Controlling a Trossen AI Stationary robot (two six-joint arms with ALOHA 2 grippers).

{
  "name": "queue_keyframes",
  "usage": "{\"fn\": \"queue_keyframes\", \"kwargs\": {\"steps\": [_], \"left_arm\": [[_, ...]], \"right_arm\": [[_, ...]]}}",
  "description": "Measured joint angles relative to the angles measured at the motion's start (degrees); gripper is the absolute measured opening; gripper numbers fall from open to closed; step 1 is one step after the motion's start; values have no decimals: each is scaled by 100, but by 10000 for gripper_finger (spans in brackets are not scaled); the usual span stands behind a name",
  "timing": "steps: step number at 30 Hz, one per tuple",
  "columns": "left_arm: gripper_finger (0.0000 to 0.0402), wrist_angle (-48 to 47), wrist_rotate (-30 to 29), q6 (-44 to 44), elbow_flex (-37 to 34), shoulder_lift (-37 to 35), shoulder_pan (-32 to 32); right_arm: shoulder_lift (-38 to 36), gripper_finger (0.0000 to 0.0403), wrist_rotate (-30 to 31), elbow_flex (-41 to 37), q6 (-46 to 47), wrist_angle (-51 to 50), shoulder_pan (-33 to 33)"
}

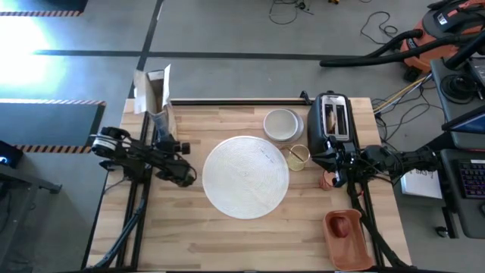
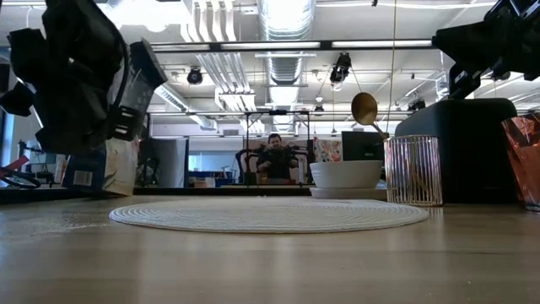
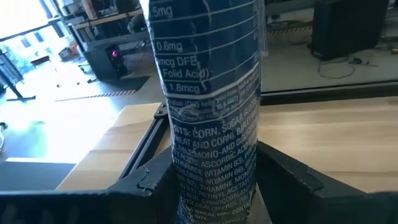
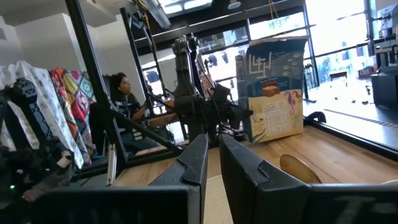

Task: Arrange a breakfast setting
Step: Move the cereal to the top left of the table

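Beside the plate [image 1: 246, 176], left gripper [image 3: 214, 186] clamped around cereal box [image 3: 211, 93].

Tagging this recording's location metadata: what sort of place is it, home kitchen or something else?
Not a home: most likely a robotics lab or open workshop. Exposed ceiling ducts run overhead, loose cables trail across the concrete floor beside a shop vacuum, and a person sits at a workstation behind the wooden table.

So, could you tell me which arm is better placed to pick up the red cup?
The right: its gripper is empty and beside the red cup; the left gripper is across the table, around the cereal box.
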Motion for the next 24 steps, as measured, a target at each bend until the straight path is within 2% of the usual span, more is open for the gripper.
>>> {"fn": "queue_keyframes", "kwargs": {"steps": [7, 17, 24], "left_arm": [[169, 227, -70, 17, -238, 65, 51], [169, 264, -111, -36, -275, 105, 653], [169, 407, -216, -48, -282, 105, 835]], "right_arm": [[1, 34, 0, -1, 0, 0, 0], [2, 34, 0, -1, 0, -1, 1], [1, 34, 0, 1, 0, 0, 0]]}}
